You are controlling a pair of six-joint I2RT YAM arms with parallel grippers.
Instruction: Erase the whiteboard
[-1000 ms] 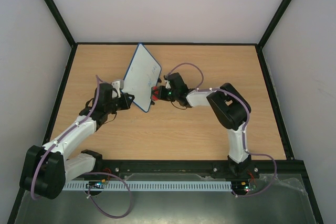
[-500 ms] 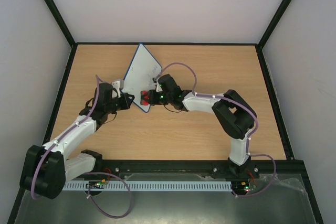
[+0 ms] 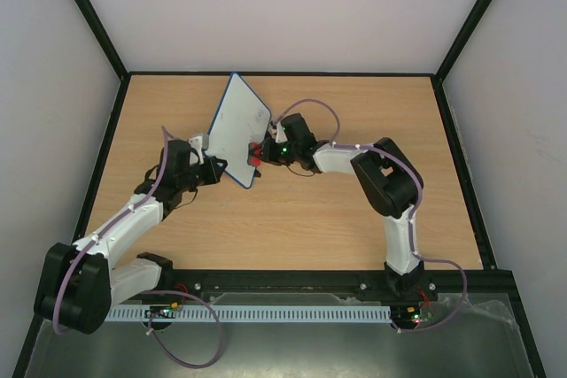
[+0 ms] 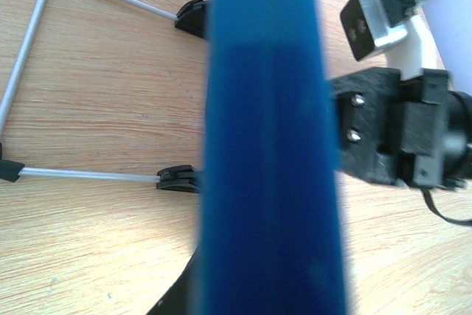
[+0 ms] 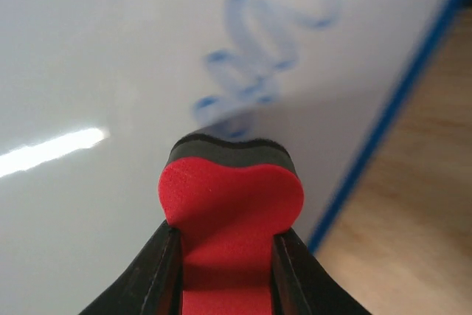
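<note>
The whiteboard [image 3: 237,126] is tilted up on edge near the middle of the desk [image 3: 337,219], a thin wire stand [image 4: 88,174] behind it. I judge it a light, stiff panel with a glossy, slippery face, best taken by its smooth blue rim [image 4: 269,145], where the left tool [image 3: 217,168] is clenched. The right tool [image 3: 262,152] grasps a red eraser [image 5: 230,204] — soft foam with a dark felt sole — pressed to the face just below blue writing [image 5: 258,64]; a hard push could rock the board.

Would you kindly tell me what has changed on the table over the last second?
The right gripper, shut on the red eraser block, swept left across the lower part of the blue-rimmed whiteboard, then came back right and slightly up. Unchanged: the left gripper clamps the board's edge; blue writing remains.
</note>
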